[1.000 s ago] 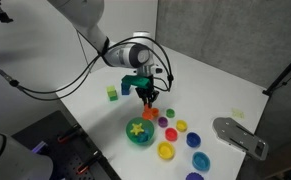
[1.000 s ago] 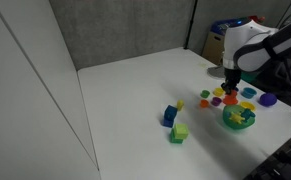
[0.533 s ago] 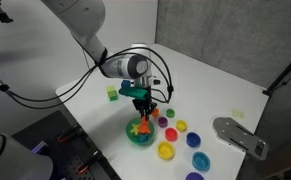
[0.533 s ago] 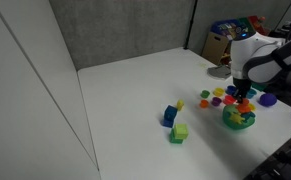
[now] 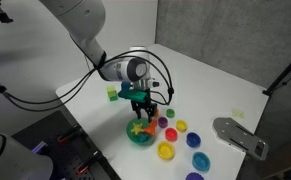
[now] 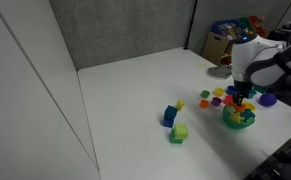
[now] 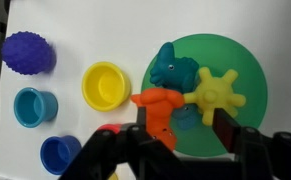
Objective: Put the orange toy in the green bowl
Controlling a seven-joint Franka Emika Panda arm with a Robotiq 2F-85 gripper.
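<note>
The green bowl (image 7: 247, 62) fills the right of the wrist view and holds a blue toy (image 7: 172, 66) and a yellow star-shaped toy (image 7: 217, 92). The orange toy (image 7: 157, 110) lies at the bowl's left rim, leaning against my left finger (image 7: 143, 132), with a clear gap to the right finger. My gripper (image 7: 185, 128) is open, its jaws standing apart just above the bowl. In both exterior views the gripper (image 5: 140, 103) (image 6: 243, 100) hangs directly over the bowl (image 5: 138, 135) (image 6: 238, 120).
Left of the bowl stand a yellow cup (image 7: 104, 85), a light-blue cup (image 7: 34, 105), a dark-blue cup (image 7: 58, 153) and a purple spiky ball (image 7: 28, 52). A small green cube (image 5: 112, 94) and a grey object (image 5: 240, 135) sit further off. Blue and green blocks (image 6: 173, 122) lie mid-table.
The gripper moved from beside the cups to over the green bowl and came lower. Its jaws, shut on the orange toy before, now stand apart.
</note>
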